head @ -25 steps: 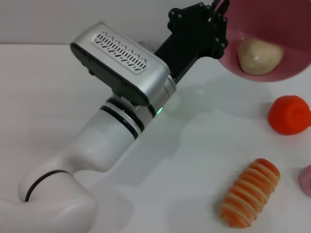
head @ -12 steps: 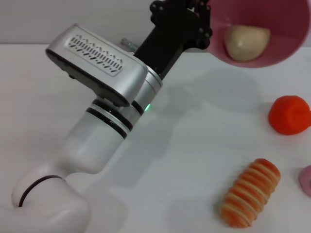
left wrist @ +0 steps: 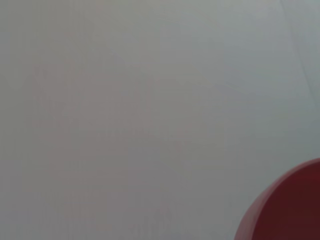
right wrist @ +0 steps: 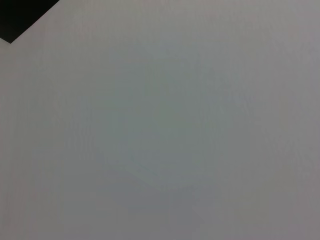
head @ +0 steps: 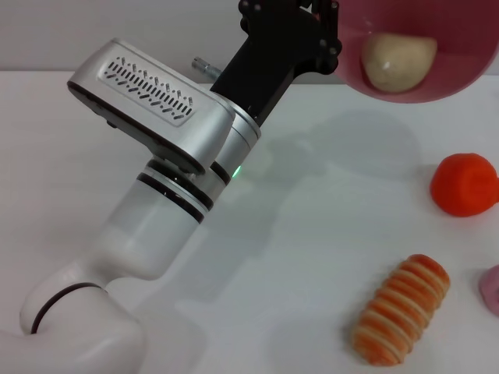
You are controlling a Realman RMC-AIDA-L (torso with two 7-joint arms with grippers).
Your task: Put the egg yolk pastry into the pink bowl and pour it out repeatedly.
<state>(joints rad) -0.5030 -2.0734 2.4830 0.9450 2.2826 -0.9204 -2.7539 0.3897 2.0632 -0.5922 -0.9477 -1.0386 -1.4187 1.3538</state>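
Note:
In the head view my left gripper [head: 331, 39] is shut on the near-left rim of the pink bowl [head: 460, 70] and holds it in the air at the top right, tilted so its inside faces me. The egg yolk pastry [head: 398, 61], a pale cream lump, lies inside the bowl against its lower wall. An edge of the bowl also shows in the left wrist view [left wrist: 290, 210]. My right gripper is out of view; the right wrist view shows a plain pale surface and a black corner at the top left.
On the white table [head: 327, 234], an orange-red rounded object [head: 465, 184] sits at the right, below the bowl. An orange-and-cream striped roll [head: 400, 309] lies at the front right. A small pink thing [head: 491, 288] shows at the right edge. My left arm [head: 164, 179] crosses the left half.
My left arm has lifted the bowl higher and a little to the left, with the pastry still inside. In the last half second it has barely moved.

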